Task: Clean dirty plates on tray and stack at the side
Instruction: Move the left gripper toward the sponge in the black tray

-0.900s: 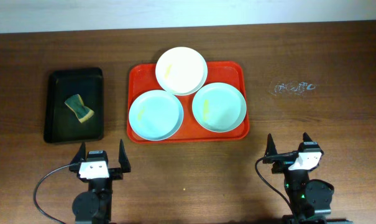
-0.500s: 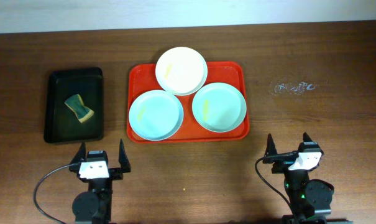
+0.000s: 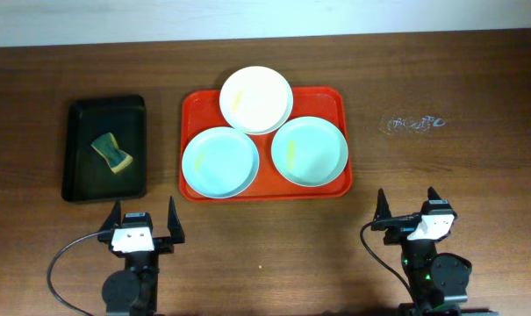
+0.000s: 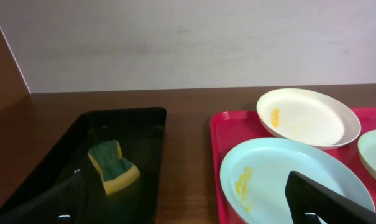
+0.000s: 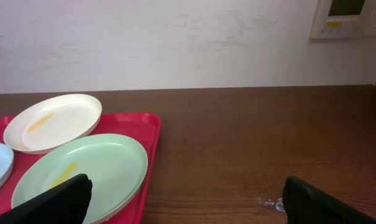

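Note:
The red-orange tray point(image 3: 331, 98) lies at the table's middle and holds three plates. A cream-white plate point(image 3: 256, 99) with a yellow smear sits at its far edge. A pale blue plate point(image 3: 220, 162) is at the front left and another point(image 3: 310, 151), with a yellow streak, at the front right. My left gripper point(image 3: 144, 216) is open and empty near the front edge, short of the tray's left corner. My right gripper point(image 3: 407, 201) is open and empty, to the right of the tray. The left wrist view shows the cream plate point(image 4: 307, 117) and the blue plate point(image 4: 287, 180); the right wrist view shows the cream plate point(image 5: 53, 122) and the mint plate point(image 5: 82, 176).
A black tray point(image 3: 81, 167) at the left holds a green and yellow sponge point(image 3: 112, 152), also seen in the left wrist view point(image 4: 114, 165). A whitish scuff mark point(image 3: 412, 123) is on the wood right of the red tray. A pale wall runs behind the table.

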Controlling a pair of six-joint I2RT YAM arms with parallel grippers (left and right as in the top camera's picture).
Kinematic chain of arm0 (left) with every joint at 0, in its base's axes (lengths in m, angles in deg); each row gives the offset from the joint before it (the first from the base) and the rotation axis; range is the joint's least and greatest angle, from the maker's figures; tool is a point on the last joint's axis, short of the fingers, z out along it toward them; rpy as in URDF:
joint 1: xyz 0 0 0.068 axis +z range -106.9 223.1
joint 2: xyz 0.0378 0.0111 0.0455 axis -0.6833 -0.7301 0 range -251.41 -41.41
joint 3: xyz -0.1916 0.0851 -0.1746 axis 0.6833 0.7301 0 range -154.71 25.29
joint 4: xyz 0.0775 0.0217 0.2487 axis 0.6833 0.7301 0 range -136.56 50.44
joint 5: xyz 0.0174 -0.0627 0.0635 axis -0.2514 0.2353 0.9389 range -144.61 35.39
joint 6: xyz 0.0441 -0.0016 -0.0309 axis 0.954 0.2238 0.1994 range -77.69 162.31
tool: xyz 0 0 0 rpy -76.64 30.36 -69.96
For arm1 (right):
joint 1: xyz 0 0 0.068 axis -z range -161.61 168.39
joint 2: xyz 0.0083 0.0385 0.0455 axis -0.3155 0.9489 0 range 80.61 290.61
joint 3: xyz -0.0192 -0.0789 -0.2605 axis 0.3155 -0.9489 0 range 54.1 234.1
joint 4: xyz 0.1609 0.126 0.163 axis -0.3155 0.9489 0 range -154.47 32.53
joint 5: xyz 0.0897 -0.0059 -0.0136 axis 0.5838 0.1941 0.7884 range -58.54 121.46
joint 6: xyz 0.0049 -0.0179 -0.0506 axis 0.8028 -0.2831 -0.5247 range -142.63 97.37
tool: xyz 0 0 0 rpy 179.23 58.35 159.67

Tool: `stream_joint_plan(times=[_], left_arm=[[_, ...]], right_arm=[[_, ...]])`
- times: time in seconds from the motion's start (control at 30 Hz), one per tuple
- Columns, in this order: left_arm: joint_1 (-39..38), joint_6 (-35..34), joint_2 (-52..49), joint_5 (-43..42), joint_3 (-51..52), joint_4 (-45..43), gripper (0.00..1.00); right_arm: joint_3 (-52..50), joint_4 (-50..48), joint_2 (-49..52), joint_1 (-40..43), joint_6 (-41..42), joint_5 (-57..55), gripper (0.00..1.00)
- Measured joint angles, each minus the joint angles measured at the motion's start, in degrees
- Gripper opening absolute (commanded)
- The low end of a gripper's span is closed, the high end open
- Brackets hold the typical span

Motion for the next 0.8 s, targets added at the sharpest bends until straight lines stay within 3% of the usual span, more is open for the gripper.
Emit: stream_joint_plan(times=[0.37, 0.43, 0.53, 0.6, 0.67, 0.8], left_arm=[[0.0, 0.0, 0.0, -0.1, 0.0, 0.0, 0.99], [0.2, -1.9, 0.0, -8.9, 0.0, -0.8, 0.99], [0.1, -4.2, -0.1, -33.3, 0.1, -16.2, 0.99], [0.0, -4.7, 0.0, -38.9, 0.1, -28.0, 1.00], [0.0, -4.8, 0.0, -39.1, -0.2, -38.2, 0.99], [0.0, -3.5, -3.3, -33.2, -8.0, -32.9, 0.99]], right_arm=[[0.0, 0.0, 0.0, 0.0, 0.0, 0.0, 0.99], [0.0, 0.0, 0.0, 0.0, 0.0, 0.0, 0.99], [0.0, -0.1, 0.0, 0.0, 0.0, 0.0, 0.99], [0.0, -0.1, 0.0, 0.0, 0.1, 0.0, 0.99], [0.0, 0.0, 0.0, 0.0, 0.0, 0.0, 0.99], [0.0, 0.0, 0.0, 0.0, 0.0, 0.0, 0.99]])
